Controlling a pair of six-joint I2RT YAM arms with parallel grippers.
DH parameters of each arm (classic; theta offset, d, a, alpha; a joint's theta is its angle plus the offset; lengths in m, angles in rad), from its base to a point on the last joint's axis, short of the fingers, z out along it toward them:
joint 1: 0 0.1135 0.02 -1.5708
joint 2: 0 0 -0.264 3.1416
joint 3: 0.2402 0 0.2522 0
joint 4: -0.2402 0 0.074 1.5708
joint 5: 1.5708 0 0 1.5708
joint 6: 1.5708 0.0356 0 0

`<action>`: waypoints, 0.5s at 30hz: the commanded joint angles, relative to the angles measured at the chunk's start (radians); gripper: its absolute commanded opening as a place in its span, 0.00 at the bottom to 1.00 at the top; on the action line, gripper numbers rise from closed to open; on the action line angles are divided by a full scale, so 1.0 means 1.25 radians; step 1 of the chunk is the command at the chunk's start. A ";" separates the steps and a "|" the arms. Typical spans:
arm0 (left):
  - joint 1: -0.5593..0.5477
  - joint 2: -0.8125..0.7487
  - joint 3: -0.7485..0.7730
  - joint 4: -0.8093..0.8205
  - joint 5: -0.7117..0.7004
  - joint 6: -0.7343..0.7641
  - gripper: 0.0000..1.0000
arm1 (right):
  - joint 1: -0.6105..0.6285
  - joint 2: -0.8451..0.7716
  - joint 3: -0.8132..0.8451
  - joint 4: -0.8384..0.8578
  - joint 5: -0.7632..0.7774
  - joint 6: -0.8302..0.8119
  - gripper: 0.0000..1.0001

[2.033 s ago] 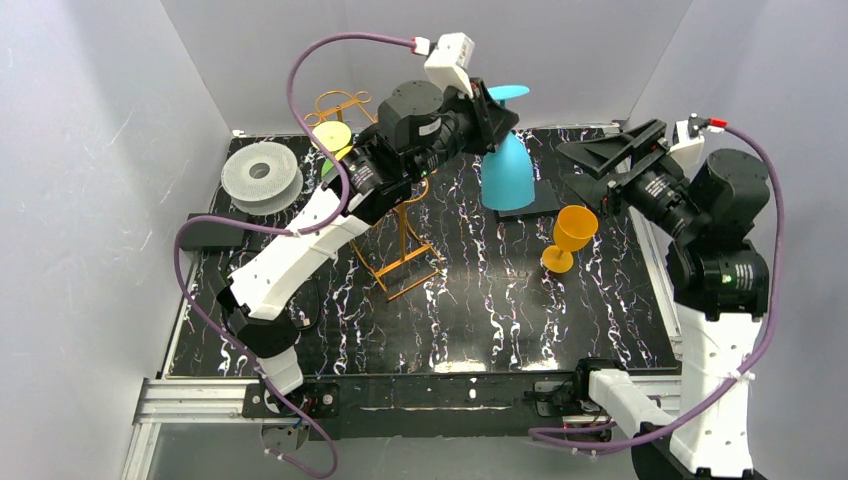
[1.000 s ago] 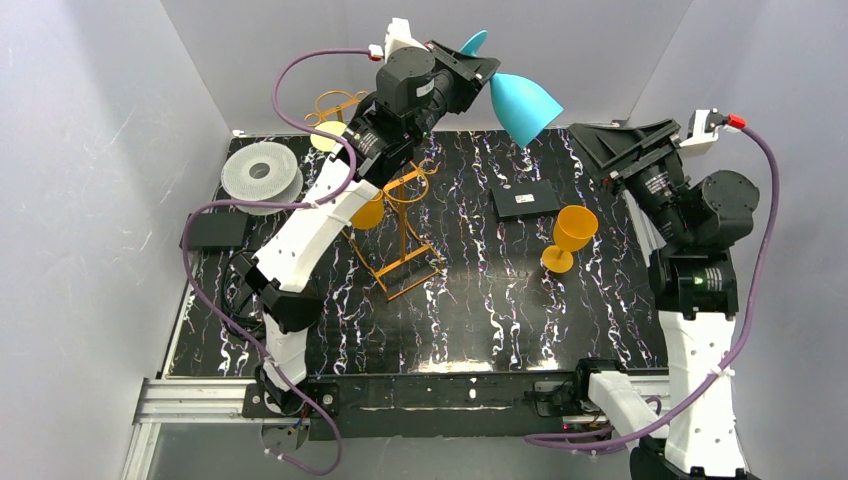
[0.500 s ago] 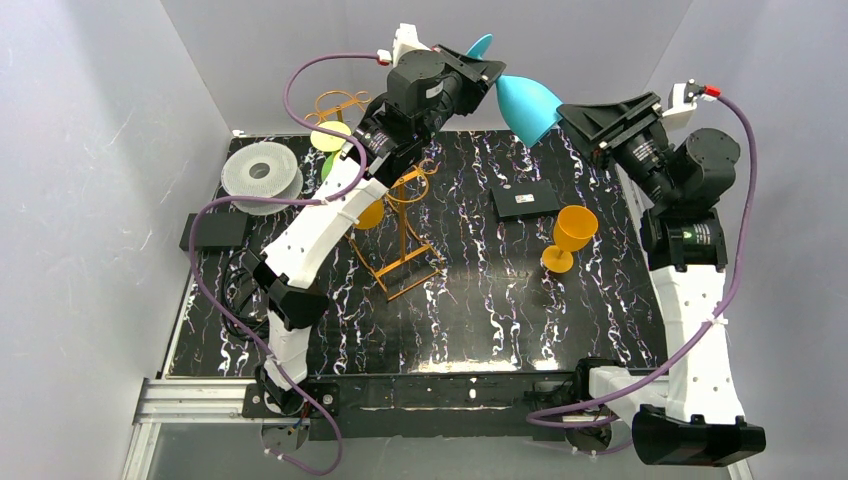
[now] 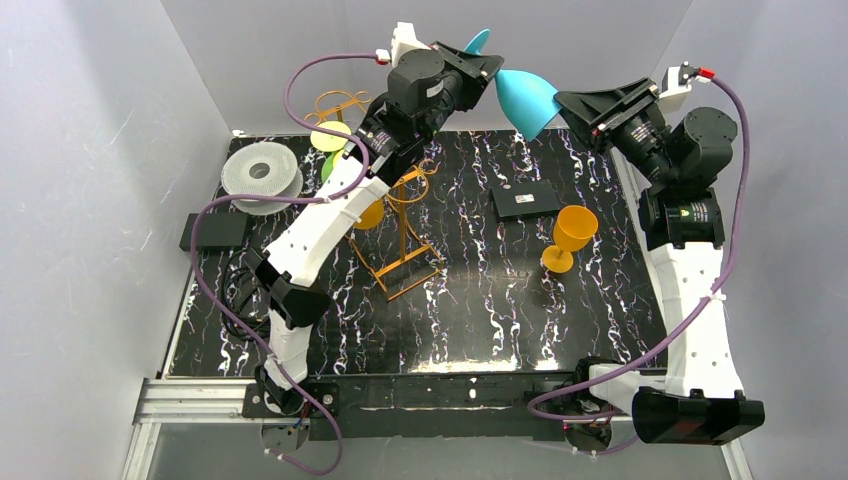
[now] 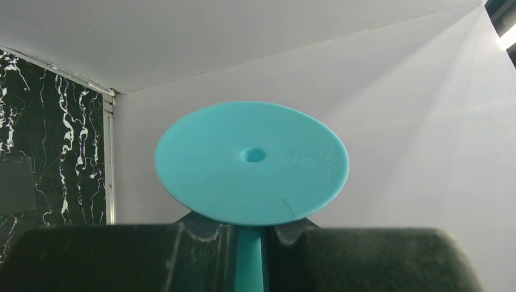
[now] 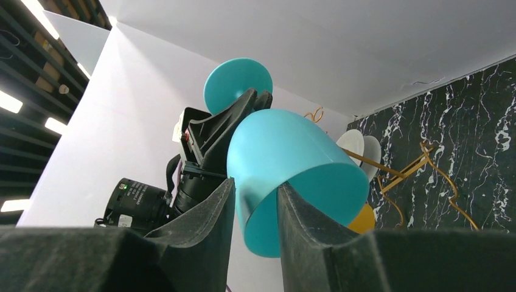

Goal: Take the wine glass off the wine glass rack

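A teal wine glass [image 4: 525, 100] is held high in the air over the back of the table. My left gripper [image 4: 485, 68] is shut on its stem [image 5: 249, 255], just under the round foot [image 5: 251, 161]. My right gripper [image 4: 565, 103] is open and straddles the bowl's rim [image 6: 286, 152]: one finger [image 6: 207, 225] is outside the wall, the other [image 6: 304, 225] is inside the bowl. The orange-gold wire rack [image 4: 400, 215] stands left of centre. An orange glass [image 4: 370, 213] and a pale yellow glass [image 4: 330, 136] still hang on it.
Another orange wine glass [image 4: 572, 235] stands upright on the black marbled table at the right. A flat black plate [image 4: 525, 200] lies behind it. A white filament spool [image 4: 262, 177] and a black block [image 4: 213, 232] sit at the left. White walls enclose the table.
My left gripper kept the teal glass up in the air and tilted it. My right gripper rose and moved left until its fingers straddled the bowl's rim.
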 commanded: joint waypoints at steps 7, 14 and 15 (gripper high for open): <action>0.001 -0.011 0.011 0.093 -0.026 0.006 0.00 | 0.014 0.017 0.048 0.054 -0.015 0.023 0.30; 0.003 -0.019 -0.002 0.100 -0.023 0.029 0.00 | 0.024 0.037 0.060 0.085 -0.023 0.053 0.29; 0.003 -0.019 -0.003 0.102 -0.023 0.033 0.00 | 0.026 0.039 0.061 0.087 -0.024 0.058 0.29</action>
